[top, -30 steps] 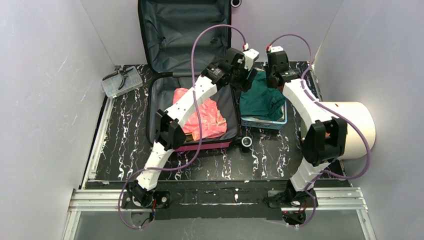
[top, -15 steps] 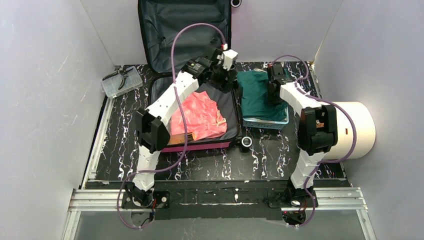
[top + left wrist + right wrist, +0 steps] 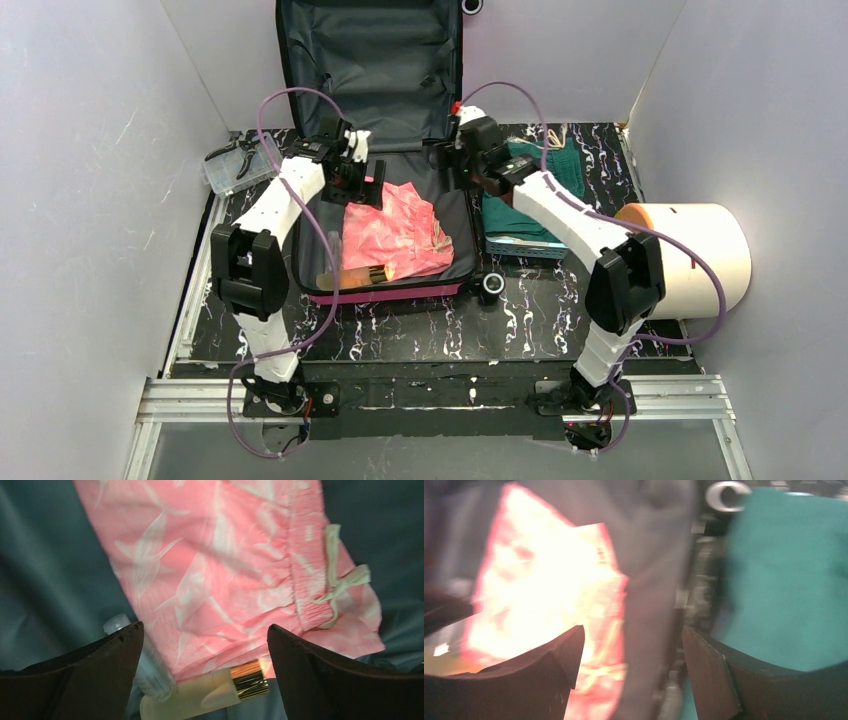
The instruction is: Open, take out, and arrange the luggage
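The hot-pink luggage (image 3: 400, 293) lies open, its grey-lined lid (image 3: 370, 70) propped against the back wall. A pink patterned garment (image 3: 390, 230) (image 3: 225, 565) lies in its base, with a frosted gold-capped bottle (image 3: 200, 695) and a clear bottle (image 3: 145, 665) at its edge. My left gripper (image 3: 358, 185) (image 3: 205, 640) hovers open above the garment and bottles, holding nothing. At the luggage's right rear rim my right gripper (image 3: 447, 160) (image 3: 631, 645) is open and empty. Its blurred view shows the pink garment (image 3: 539, 580), the grey lining (image 3: 654, 580) and a teal garment (image 3: 789, 580).
A light-blue basket (image 3: 530, 245) with the teal garment (image 3: 525, 205) sits right of the luggage. A large cream cylinder (image 3: 700, 255) lies at the right wall. A clear plastic box (image 3: 240, 162) with a tool stands at the back left. Walls close in on both sides.
Both arms swung left, away from the basket. The left gripper now hangs over the luggage's left half, the right at its right rim. Both jaws opened wider; the teal garment stays in the basket.
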